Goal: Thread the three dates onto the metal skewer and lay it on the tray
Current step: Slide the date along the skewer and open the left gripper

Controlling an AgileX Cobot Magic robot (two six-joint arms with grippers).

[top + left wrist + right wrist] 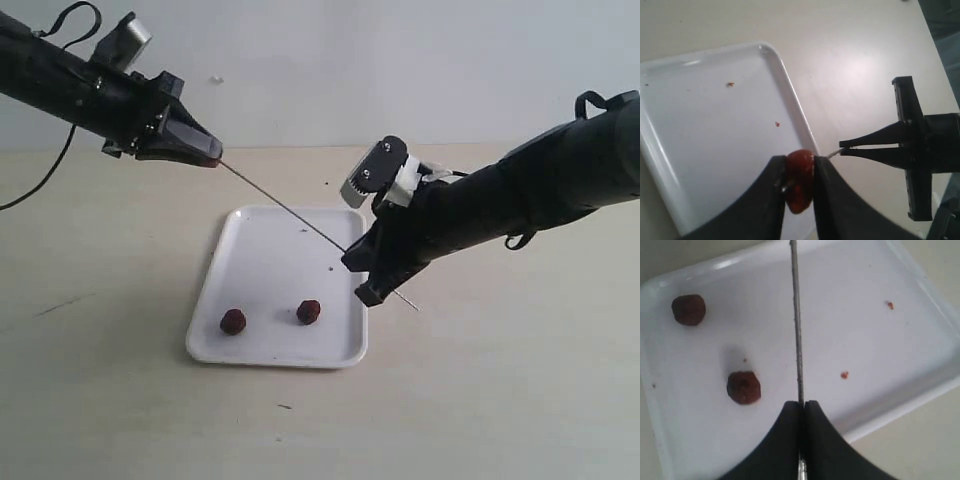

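Exterior view: a thin, straight, dark grey metal skewer (285, 209) slants in the air above a flat white rectangular tray (260, 260). The black left claw (212, 158) grips at its high end. The black right claw (362, 272), pressed together, pinches it near the low end, over the tray's right edge. Two small, dark red, wrinkled dates lie by the tray's near edge, one date (233, 321) toward the near left corner, another date (309, 312) nearer the middle. Left wrist view: the left claw pinches a third, glossy red date, and the skewer's tip meets its side, just off the tray's edge. Right wrist view: the right claw clamps the skewer to the right of both loose dates. The push probably goes best straight along the skewer, through the date's centre, the right claw rigid.
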